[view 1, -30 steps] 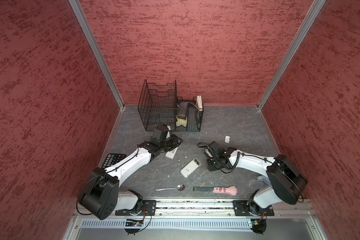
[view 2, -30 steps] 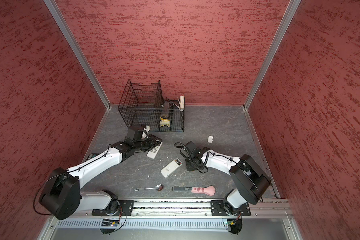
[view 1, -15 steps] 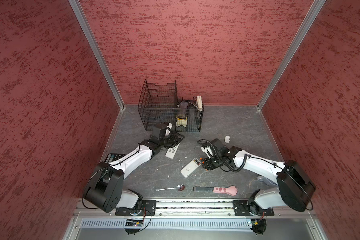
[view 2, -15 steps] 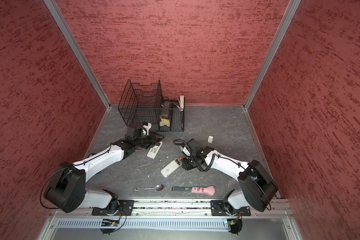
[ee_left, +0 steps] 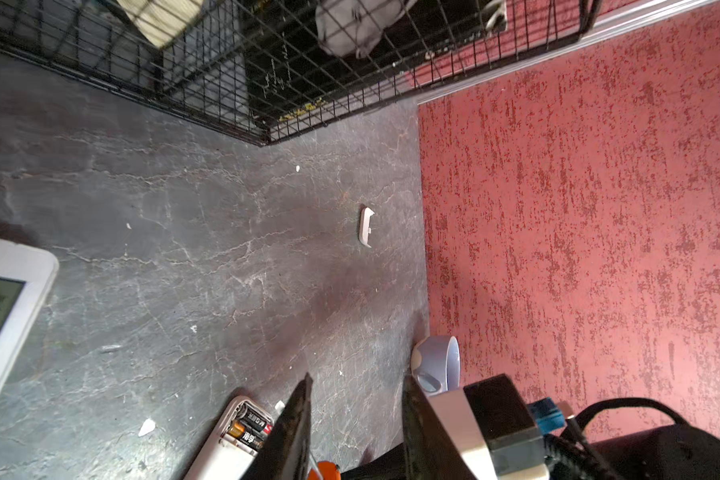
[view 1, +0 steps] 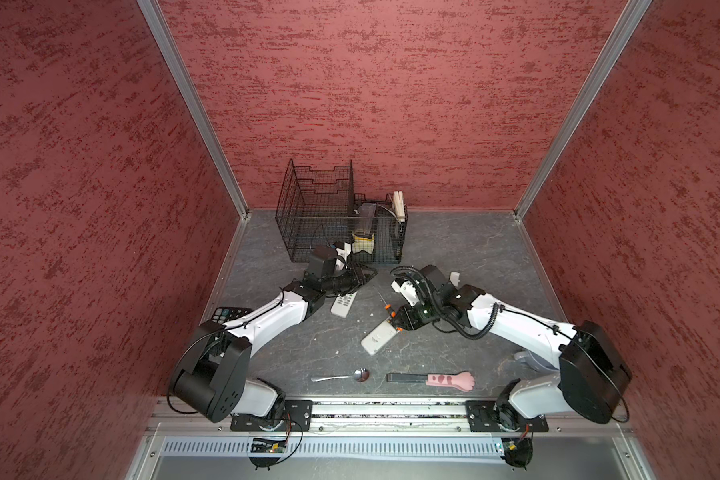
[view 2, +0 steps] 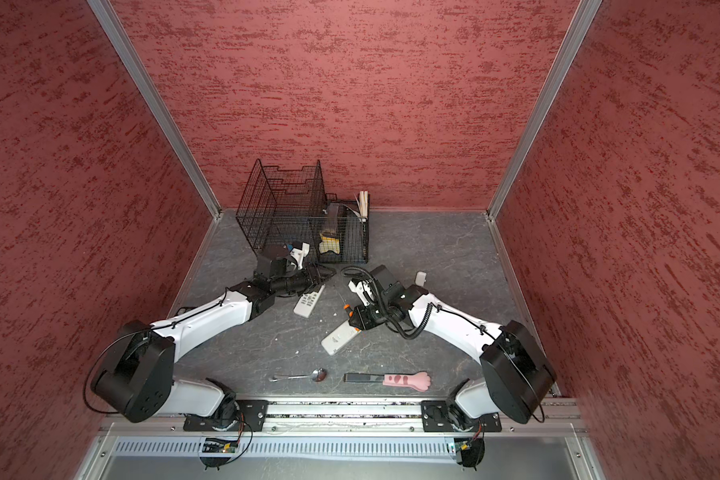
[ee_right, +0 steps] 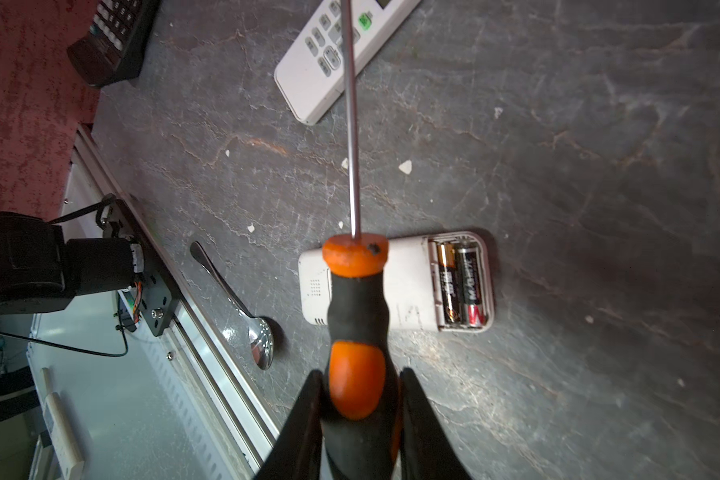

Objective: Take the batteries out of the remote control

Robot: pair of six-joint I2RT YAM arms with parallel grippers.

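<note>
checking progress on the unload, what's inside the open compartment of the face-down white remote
Two batteries lie side by side inside the face-down remote. The screwdriver handle hides part of the remote's back; anything beneath the batteries is covered.

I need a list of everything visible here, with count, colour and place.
Face-down plastic remote control: one, white, centre, bay open.
Cylindrical batteries: two visible, mostly black, in that bay.
Face-up button remote: one, white, near left arm.
Keypad device: one, black, left edge.
Metal spoon: one, silver, front edge.
Paw-shaped tool: one, pink and black, beside spoon.
Wire basket: one, black, back wall.
Plastic cover: one, white, behind right arm.
Mug: one, lilac, right wall.
Screwdriver: one, orange and black, in right gripper.
Left gripper: one, black, near basket, jaws open.
Right gripper: one, black, jaws shut on screwdriver.
</note>
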